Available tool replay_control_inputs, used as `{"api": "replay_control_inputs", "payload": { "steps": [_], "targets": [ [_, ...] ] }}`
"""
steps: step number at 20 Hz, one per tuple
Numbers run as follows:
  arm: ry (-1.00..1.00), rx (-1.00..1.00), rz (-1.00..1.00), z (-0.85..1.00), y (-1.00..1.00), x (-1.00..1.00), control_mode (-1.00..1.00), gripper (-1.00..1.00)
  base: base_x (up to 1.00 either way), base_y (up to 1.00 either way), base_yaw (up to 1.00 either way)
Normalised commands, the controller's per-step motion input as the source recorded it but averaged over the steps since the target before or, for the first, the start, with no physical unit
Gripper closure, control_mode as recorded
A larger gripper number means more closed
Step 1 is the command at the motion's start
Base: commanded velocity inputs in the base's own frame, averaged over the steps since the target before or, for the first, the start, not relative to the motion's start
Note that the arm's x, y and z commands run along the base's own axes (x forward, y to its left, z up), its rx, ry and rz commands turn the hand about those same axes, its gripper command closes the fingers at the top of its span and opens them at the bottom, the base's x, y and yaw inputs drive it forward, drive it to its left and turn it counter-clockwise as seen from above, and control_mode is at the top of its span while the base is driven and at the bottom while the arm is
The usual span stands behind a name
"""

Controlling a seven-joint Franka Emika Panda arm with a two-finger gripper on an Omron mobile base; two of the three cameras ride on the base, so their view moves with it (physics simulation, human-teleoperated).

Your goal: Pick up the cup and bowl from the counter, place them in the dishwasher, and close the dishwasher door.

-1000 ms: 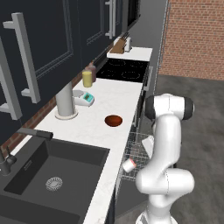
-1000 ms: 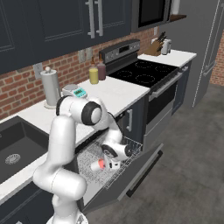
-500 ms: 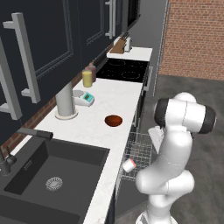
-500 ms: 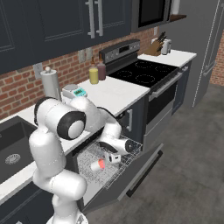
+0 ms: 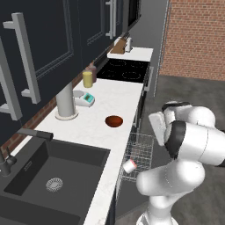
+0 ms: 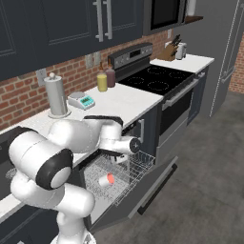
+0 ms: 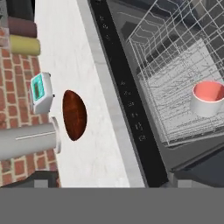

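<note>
The white cup (image 6: 106, 180) with its pink inside lies on its side in the dishwasher's wire rack (image 6: 129, 167); it shows as cup (image 5: 129, 165) and cup (image 7: 209, 98) too. On the white counter (image 5: 94, 127) sits the dark red-brown bowl (image 5: 114, 121), seen from above as bowl (image 7: 73, 114). My gripper (image 6: 116, 156) hangs open and holds nothing, over the rack close under the counter edge and above the cup. The dishwasher door (image 6: 148, 187) is folded down and open.
A tall grey cylinder (image 5: 66, 101), a small teal-faced scale (image 5: 85, 98) and a yellow jar (image 5: 88, 79) stand behind the bowl by the wall. The black sink (image 5: 52, 176) lies left of the bowl, the stove (image 6: 157, 78) to the right.
My arm has swung and the hand has risen out of the rack toward the counter edge. The cup stays lying in the rack, the bowl has not moved.
</note>
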Motion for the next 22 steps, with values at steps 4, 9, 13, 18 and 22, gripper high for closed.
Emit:
{"api": "replay_control_inputs", "payload": {
  "steps": [4, 9, 13, 18, 22],
  "targets": [
    [-0.01, -0.11, 0.0, 0.93, 0.28, 0.19, -1.0, -1.0, 0.0, 0.0, 0.0],
    [0.09, -0.11, 0.0, 0.45, 0.44, 0.36, -1.0, -1.0, 0.0, 0.0, 0.0],
    [0.17, -0.11, 0.0, 0.09, 0.49, 0.34, -1.0, -1.0, 0.0, 0.0, 0.0],
    [0.24, -0.07, 0.0, -0.01, 0.46, 0.43, -1.0, -1.0, 0.0, 0.0, 0.0],
    [0.27, 0.0, 0.0, -0.1, 0.3, 0.53, -1.0, -1.0, 0.0, 0.0, 0.0]
  ]
}}
